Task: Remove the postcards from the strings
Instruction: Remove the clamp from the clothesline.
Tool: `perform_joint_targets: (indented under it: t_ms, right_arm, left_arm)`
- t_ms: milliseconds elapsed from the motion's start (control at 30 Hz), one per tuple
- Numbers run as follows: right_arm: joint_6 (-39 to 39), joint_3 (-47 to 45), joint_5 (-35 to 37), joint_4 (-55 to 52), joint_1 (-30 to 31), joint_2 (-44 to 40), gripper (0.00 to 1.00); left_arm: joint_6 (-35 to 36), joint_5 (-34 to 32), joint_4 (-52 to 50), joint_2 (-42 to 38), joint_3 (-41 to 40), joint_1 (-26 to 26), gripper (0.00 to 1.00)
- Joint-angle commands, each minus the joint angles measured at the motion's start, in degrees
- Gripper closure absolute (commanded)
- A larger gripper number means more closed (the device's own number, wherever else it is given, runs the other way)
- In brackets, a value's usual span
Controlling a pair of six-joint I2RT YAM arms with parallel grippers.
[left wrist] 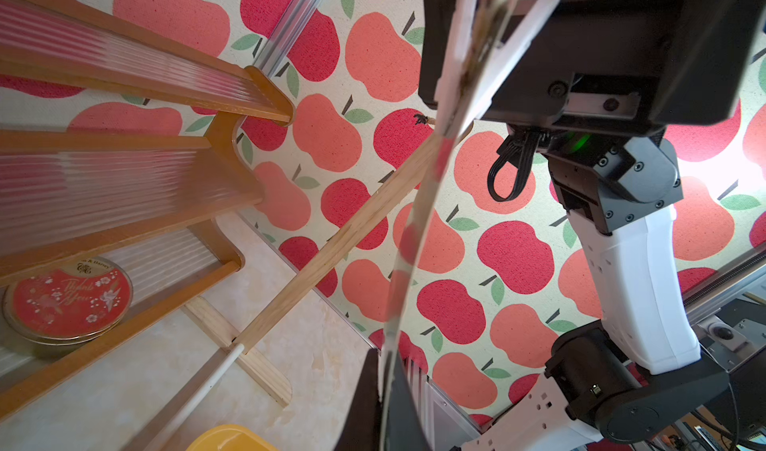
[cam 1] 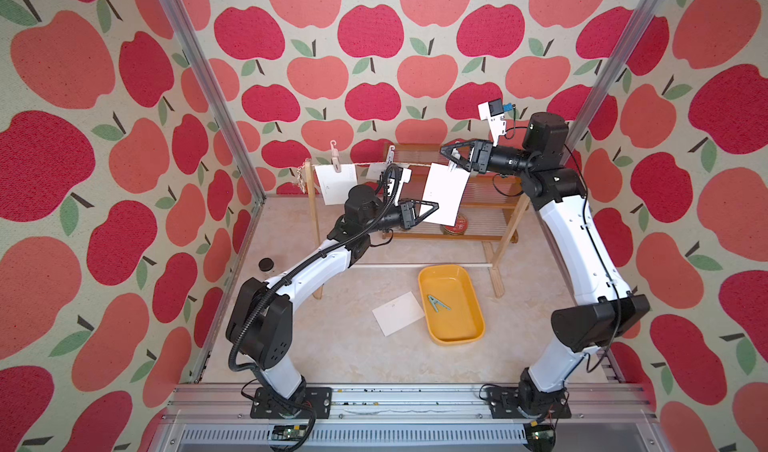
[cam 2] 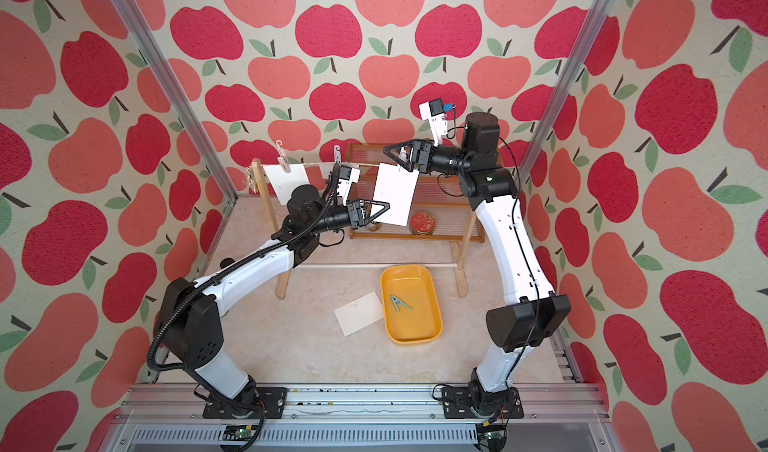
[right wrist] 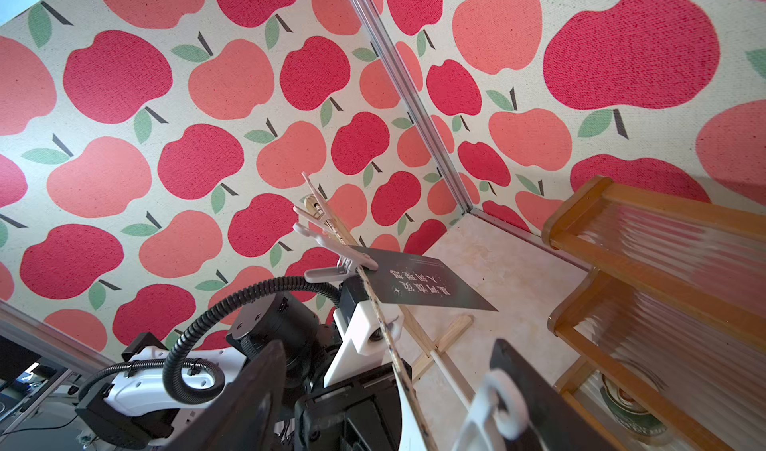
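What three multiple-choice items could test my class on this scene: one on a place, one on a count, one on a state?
1. Where is the green clothespin? A on the string; B on the shelf; C in the tray.
2. How many postcards lie on the table? A none; B one; C three.
3. The left gripper is: A shut on a hanging postcard; B open over the tray; C shut on the tin.
Answers: C, it lies inside the yellow tray; B, only one flat postcard lies there, beside the tray; A, its jaws pinch that card's lower corner.
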Motion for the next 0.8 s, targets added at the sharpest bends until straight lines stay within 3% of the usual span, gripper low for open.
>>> perform_joint_targets:
  t_ms: [0, 767]
  right_arm:
    - [-0.7, -0.7, -1.0, 0.6, -0.2, -1.5, 0.23]
    - [-1.5, -3.3, 0.5, 1.9, -1.3, -3.5, 0.44]
  left_arm:
    - [-1.5, 1.1, 3.2, 0.9, 0.0, 0.5, 1.00]
    - [-3.5, 1.7, 5.6, 1.3, -0.2, 0.6, 1.00]
